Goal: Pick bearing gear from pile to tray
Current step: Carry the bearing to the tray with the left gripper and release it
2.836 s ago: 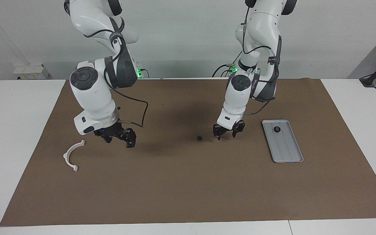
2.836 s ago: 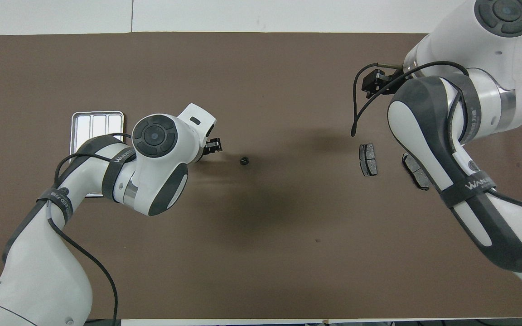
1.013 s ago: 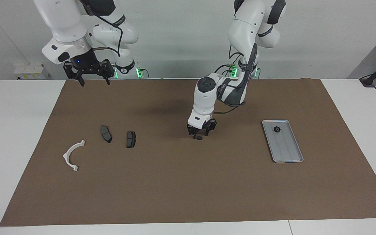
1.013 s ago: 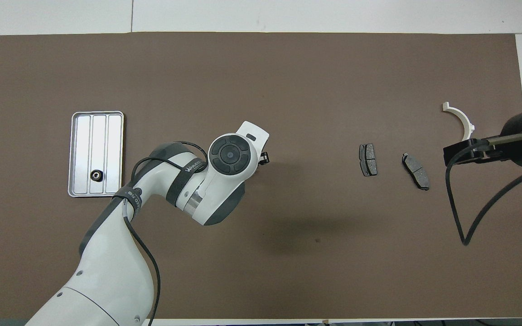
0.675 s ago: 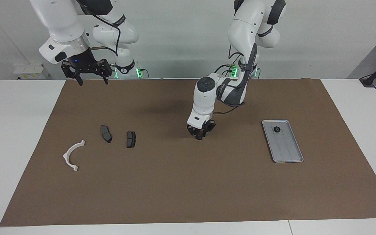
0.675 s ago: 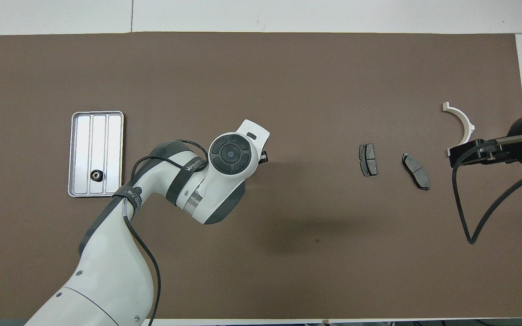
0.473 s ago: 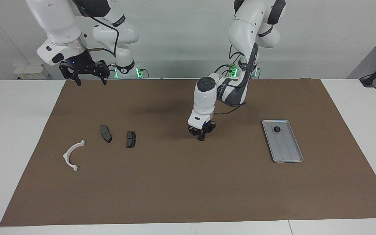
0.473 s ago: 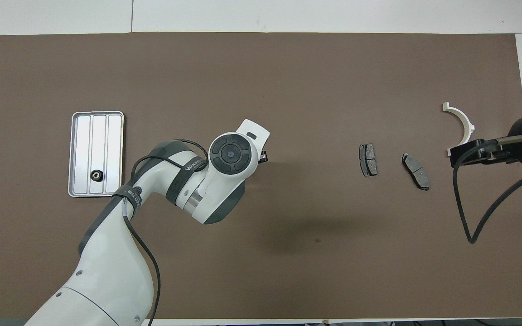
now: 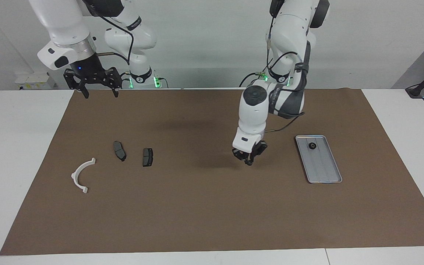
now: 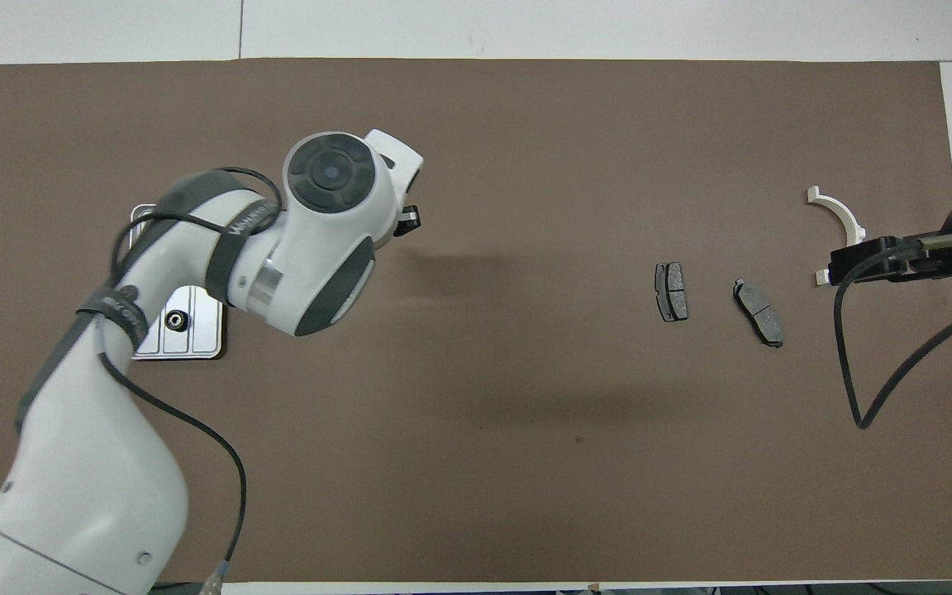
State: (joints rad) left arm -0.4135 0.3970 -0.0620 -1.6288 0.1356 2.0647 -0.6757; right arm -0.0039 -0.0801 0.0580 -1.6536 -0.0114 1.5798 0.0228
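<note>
Over brown mat point(image 9: 197, 206), left fingers point(image 9: 249, 161) pinched on a small black gear

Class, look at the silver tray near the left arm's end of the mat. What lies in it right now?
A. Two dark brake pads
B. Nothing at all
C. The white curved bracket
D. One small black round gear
D: a single small black gear sits on the floor of the tray, at its end nearer the robots.

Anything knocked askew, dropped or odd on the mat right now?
Nothing stands out. One gear sits in the tray; two brake pads and the bracket lie flat on the mat. Left gripper holds a second gear, beside the tray; right gripper waits open.
</note>
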